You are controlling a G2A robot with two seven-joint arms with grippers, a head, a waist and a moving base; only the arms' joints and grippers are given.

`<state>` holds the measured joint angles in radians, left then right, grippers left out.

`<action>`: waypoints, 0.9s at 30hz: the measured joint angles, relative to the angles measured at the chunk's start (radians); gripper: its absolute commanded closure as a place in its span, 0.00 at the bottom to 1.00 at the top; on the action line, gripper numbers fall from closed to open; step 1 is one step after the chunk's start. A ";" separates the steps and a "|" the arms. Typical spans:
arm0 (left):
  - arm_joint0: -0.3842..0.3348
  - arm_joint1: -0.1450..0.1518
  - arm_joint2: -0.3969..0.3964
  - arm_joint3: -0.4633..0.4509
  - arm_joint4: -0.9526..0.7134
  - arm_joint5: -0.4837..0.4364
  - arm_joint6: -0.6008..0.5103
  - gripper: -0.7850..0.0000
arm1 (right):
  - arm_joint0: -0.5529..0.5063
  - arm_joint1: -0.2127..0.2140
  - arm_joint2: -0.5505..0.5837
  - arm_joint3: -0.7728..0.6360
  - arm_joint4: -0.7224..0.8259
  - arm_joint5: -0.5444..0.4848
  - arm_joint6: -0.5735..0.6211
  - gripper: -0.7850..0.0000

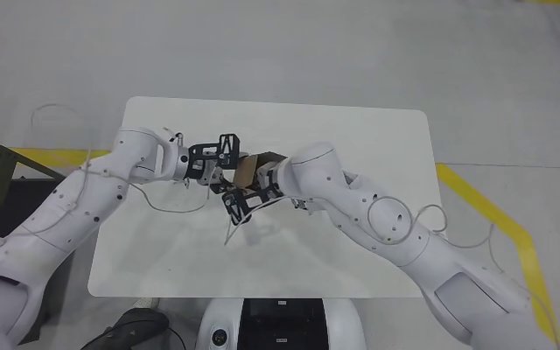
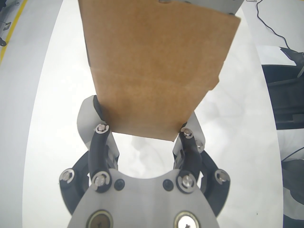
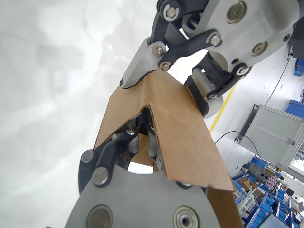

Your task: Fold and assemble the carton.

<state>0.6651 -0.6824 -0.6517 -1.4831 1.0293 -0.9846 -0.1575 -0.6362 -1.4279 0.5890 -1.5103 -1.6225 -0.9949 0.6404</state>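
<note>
A white rounded-corner table point(image 1: 350, 131) lies under both arms. Near its middle, a brown cardboard carton point(image 1: 254, 166) point(image 2: 154, 60) point(image 3: 180, 131) hangs above the tabletop, partly folded, with one flap bent up. The left gripper point(image 1: 234, 159) point(image 2: 144, 119) point(image 3: 163, 84) pinches one end of the carton across its width. At the opposite end, the right gripper point(image 1: 248, 191) point(image 3: 142, 138) has its fingers drawn close inside the carton.
</note>
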 measured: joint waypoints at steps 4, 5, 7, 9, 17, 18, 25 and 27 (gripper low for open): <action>-0.010 -0.012 0.001 0.007 -0.021 0.000 -0.038 0.38 | -0.016 0.010 0.029 -0.014 -0.011 0.000 -0.001 1.00; -0.011 -0.013 0.000 0.008 -0.025 0.000 -0.045 0.38 | -0.019 0.013 0.037 -0.018 -0.012 -0.001 -0.002 1.00; -0.012 -0.017 -0.003 0.009 -0.034 0.003 -0.060 0.38 | -0.027 0.018 0.054 -0.026 -0.014 -0.004 -0.004 1.00; -0.012 -0.021 -0.005 0.010 -0.042 0.007 -0.072 0.38 | -0.035 0.023 0.068 -0.034 -0.016 -0.005 -0.004 1.00; -0.011 -0.034 -0.018 0.009 -0.077 0.024 -0.110 0.37 | -0.078 0.044 0.131 -0.084 -0.020 -0.005 -0.002 1.00; -0.010 -0.034 -0.020 0.011 -0.079 0.025 -0.112 0.37 | -0.085 0.047 0.140 -0.091 -0.021 -0.004 -0.004 1.00; 0.010 -0.041 -0.031 0.032 -0.053 0.032 -0.108 0.36 | -0.135 0.075 0.212 -0.177 -0.012 -0.018 0.003 1.00; 0.018 -0.046 -0.025 0.040 -0.041 0.040 -0.110 0.35 | -0.139 0.079 0.232 -0.206 -0.002 -0.017 0.005 0.99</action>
<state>0.6834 -0.7279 -0.6768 -1.4427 0.9884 -0.9449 -0.2678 -0.7748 -1.3484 0.8208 -1.7164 -1.6245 -1.0123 0.6456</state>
